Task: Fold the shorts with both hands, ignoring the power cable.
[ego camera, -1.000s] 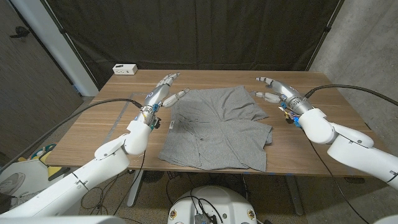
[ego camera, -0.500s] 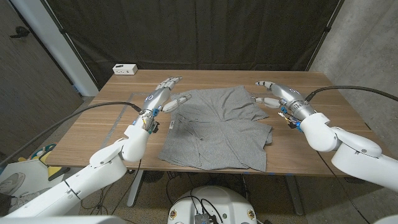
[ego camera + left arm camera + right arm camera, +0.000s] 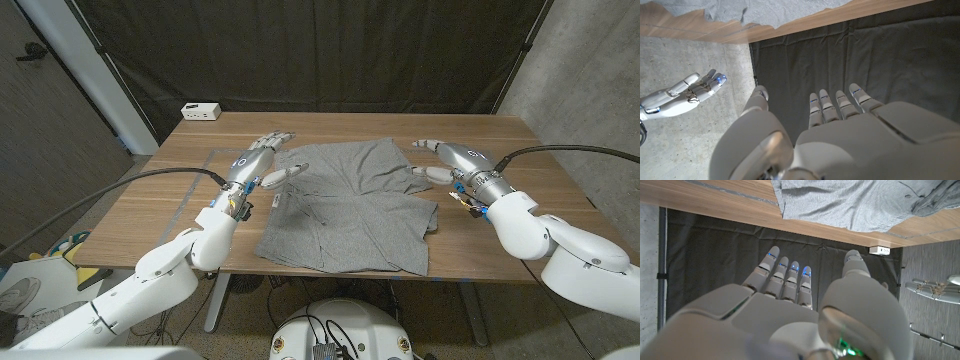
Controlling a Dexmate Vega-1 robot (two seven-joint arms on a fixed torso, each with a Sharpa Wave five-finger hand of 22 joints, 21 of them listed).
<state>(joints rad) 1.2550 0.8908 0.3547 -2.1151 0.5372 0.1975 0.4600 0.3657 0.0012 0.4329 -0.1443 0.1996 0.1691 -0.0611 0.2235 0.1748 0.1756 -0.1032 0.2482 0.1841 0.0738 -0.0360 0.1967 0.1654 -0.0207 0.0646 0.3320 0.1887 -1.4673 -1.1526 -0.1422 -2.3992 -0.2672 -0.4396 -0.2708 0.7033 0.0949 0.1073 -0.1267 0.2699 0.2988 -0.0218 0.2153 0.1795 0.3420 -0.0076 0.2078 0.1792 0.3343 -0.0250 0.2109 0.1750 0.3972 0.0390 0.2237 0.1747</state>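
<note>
Grey shorts [image 3: 350,205], rumpled, spread out

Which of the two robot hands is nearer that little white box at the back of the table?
The left robot hand. The white box sits at the table's far left corner, on that hand's side of the grey shorts; the right robot hand is across them.

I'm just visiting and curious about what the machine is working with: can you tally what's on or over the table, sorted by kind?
Clothing: 1, the grey shorts, spread out on the wooden table.
Small boxes: 1, the white box at the far left corner.
Robot hands: 2, the left hand and the right hand, both empty at the shorts' sides.
Total: 4.
</note>
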